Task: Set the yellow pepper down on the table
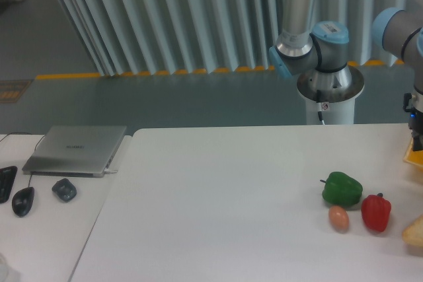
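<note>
At the right edge of the frame the gripper [416,138] is mostly cut off, showing only as a dark shape under the arm's wrist, so I cannot tell whether its fingers are spread or closed. Just below it, a yellow-orange patch [414,156] pokes in at the frame border; it may be the yellow pepper, but too little shows to judge its shape, stem or gloss. It sits up and to the right of the green pepper [342,188], on the table [211,203]. Just right of the green pepper lies the red pepper [376,212], and a small brown egg [338,218] rests below the green one, left of the red one.
</note>
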You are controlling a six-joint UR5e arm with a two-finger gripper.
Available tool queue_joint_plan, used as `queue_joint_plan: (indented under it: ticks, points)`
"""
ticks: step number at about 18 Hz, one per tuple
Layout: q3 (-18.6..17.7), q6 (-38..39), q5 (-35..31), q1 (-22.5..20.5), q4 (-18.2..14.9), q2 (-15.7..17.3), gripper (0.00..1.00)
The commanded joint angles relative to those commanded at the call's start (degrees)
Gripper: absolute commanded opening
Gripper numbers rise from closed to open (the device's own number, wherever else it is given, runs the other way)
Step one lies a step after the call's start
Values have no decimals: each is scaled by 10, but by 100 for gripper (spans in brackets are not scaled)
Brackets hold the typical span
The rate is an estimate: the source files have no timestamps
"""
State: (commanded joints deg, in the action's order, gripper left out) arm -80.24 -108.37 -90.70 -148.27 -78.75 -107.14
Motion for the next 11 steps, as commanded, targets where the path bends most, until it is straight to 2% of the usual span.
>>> queue_joint_plan:
  ticks: [11]
  points:
    - [-22,4,0,-18,4,14,100]
